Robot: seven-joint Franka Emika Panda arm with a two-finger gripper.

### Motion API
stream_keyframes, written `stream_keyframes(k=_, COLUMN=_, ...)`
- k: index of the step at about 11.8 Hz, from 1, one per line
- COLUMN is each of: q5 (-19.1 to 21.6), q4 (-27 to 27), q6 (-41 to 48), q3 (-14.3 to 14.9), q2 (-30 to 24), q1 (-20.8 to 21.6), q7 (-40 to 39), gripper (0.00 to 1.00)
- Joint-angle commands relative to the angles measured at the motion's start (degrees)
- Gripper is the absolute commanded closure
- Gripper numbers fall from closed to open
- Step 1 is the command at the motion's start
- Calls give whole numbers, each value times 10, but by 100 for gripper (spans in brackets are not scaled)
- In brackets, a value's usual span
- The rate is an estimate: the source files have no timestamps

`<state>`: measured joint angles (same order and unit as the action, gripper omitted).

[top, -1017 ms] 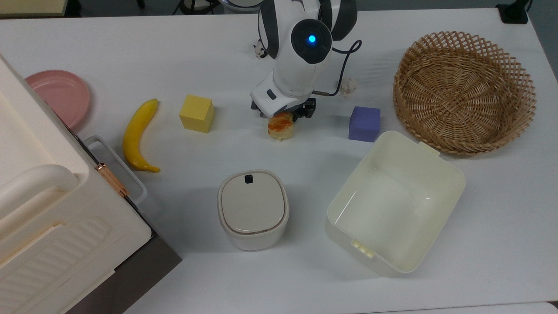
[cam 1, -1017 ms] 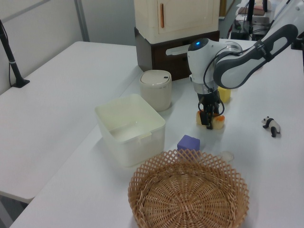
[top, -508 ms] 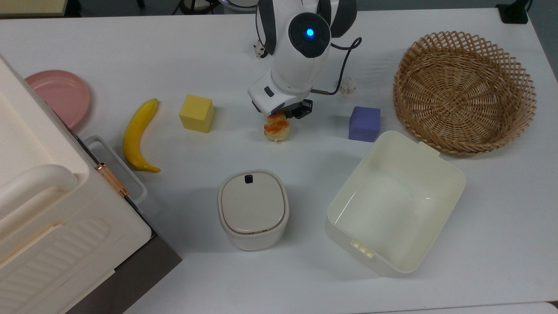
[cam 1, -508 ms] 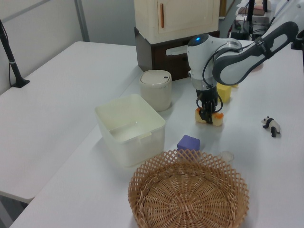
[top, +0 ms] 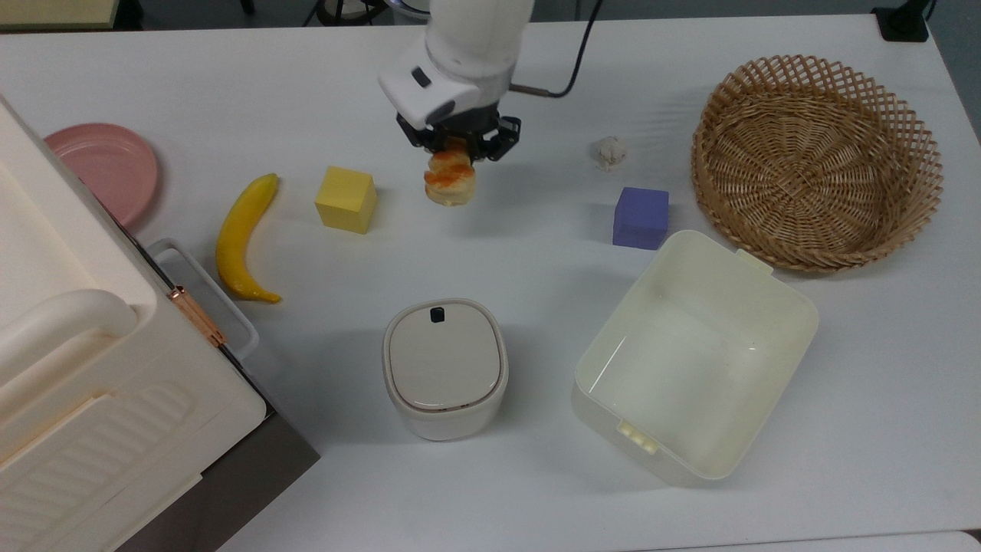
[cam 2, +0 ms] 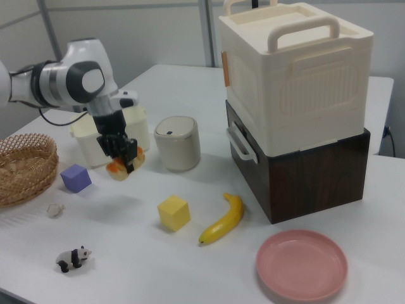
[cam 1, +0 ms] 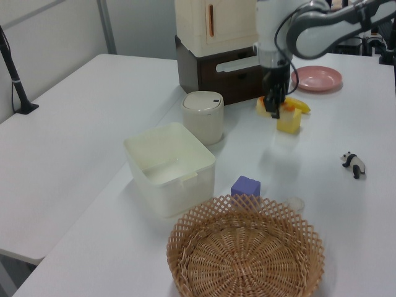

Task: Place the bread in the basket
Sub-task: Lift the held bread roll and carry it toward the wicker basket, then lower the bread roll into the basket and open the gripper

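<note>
Above the table (top: 230, 92), the bread (top: 450, 178) is clamped in the tool (top: 458, 147), lifted beside the yellow cube (top: 346, 199); carriage to the basket (top: 817, 162), well apart, and release are left.

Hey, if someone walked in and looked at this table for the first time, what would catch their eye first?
Probably the gripper holding the bread in the air, above the table between the yellow cube and the purple cube. Next, the big wicker basket at the top view's right, and the tall cream box stacked on a dark one.
</note>
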<state>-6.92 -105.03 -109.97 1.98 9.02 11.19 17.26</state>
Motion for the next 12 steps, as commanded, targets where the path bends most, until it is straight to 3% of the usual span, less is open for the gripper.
stream_keyframes(k=1, q5=-2, q4=10, q6=10, q3=0, q2=-14, q1=-1, q7=-12, gripper=61)
stream_keyframes(k=3, q5=4, q4=35, q6=10, q3=0, q2=-10, q1=20, q7=-5, gripper=61)
stream_keyframes(k=5, q5=29, q4=51, q6=15, q3=9, q2=-7, q1=89, q7=10, gripper=61)
stream_keyframes(k=8, q5=34, q4=99, q6=41, q3=20, q2=27, q1=201, q7=122, gripper=61)
stream_keyframes(k=12, q5=79, q4=126, q6=34, q3=18, q2=52, q1=285, q7=180, gripper=60)
